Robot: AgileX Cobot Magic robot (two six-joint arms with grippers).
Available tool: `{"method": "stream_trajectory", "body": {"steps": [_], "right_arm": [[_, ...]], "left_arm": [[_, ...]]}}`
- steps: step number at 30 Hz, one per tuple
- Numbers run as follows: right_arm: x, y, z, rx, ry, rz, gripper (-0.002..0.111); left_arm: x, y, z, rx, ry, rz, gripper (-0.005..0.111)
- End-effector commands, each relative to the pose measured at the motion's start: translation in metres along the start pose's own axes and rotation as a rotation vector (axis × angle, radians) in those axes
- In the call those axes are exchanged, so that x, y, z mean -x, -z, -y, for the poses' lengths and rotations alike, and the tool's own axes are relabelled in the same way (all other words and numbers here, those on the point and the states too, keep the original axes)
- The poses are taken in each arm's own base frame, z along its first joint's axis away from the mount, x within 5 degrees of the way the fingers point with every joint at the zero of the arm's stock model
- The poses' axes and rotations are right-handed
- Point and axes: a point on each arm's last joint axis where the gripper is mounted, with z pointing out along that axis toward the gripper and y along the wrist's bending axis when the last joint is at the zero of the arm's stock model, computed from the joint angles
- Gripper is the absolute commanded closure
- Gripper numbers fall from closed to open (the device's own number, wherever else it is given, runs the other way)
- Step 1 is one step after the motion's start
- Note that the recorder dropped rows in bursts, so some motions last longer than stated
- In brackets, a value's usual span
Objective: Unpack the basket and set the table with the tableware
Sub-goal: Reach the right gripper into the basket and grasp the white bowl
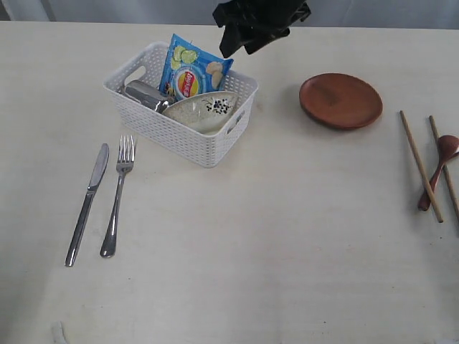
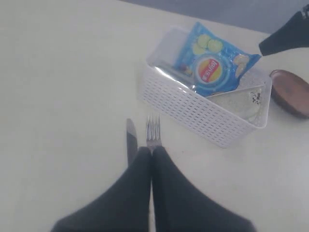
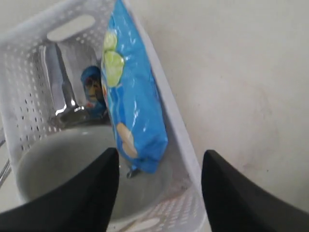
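The white perforated plastic basket (image 1: 172, 132) sits at eleven o'clock on the pale cream tabletop (image 1: 272, 251). It holds three things: one blue chip bag (image 1: 192, 72), one steel cup (image 1: 145, 94) and one tilted off-white ceramic bowl (image 1: 204, 111). Outside lie one steel knife (image 1: 87, 203) and one steel fork (image 1: 118, 193) at eight o'clock, one round brown plate (image 1: 341, 100) at two, and two wooden chopsticks (image 1: 421, 165) and one dark red-brown spoon (image 1: 439, 168) at three. The right gripper (image 3: 160, 154) hangs spread over the basket, gripping nothing. The left gripper (image 2: 152, 152) is pressed together.

We take this for a robot lab's test bench laid out like a dining spot: a broad cream table (image 1: 287, 251) before a plain grey backdrop (image 1: 143, 8), a black robot arm (image 1: 262, 21) above a basket (image 1: 165, 127), with a plate (image 1: 341, 100) beside it.
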Motion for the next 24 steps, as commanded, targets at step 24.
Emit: {"method": "stream_trajectory", "body": {"steps": [24], "right_arm": [[-0.01, -0.018, -0.067, 0.229, 0.654, -0.117, 0.058]], "left_arm": [[-0.002, 0.0, 0.001, -0.013, 0.003, -0.001, 0.107]]}}
